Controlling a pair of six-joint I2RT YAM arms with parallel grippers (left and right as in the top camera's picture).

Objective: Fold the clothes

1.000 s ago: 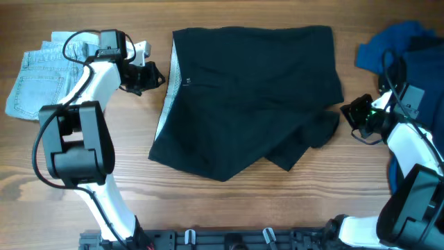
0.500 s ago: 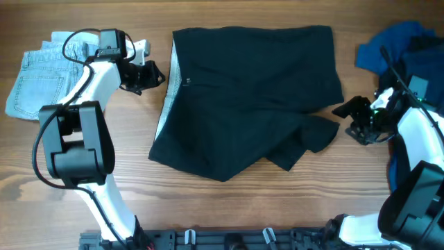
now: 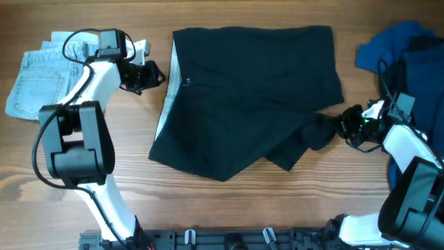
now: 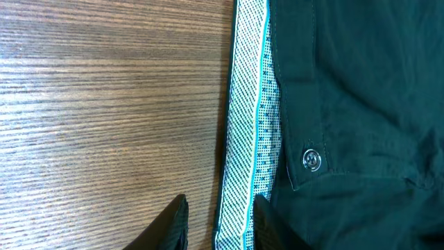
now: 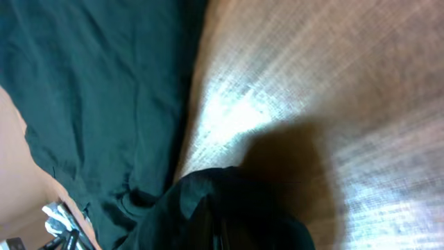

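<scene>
- The black shorts (image 3: pixel 250 97) lie spread flat in the middle of the tabletop (image 3: pixel 229 215), with the waistband (image 3: pixel 168 90) along their left edge and its pale grey inside turned up.
- At the lower right, one leg hem is bunched and folded back over itself.
- The left gripper (image 3: pixel 147 75) sits just left of the upper waistband, low over the wood.
- In the left wrist view its jaws are apart. One finger (image 4: pixel 175 223) is over bare wood, the other over the black cloth, and the pale strip runs between them.
- A metal snap (image 4: pixel 312 159) shows on the black cloth just beside that strip.
- The right gripper (image 3: pixel 345 125) is at the shorts' right edge, against the bunched hem.
- The right wrist view is blurred. A dark fold fills its lower middle and may be cloth in the jaws, which are closed.
- Denim shorts (image 3: pixel 35 80) lie folded at the far left, behind the left arm.
- A blue garment (image 3: pixel 388 48) and a navy garment (image 3: pixel 427 62) are heaped at the far right, apart from the black shorts.
</scene>
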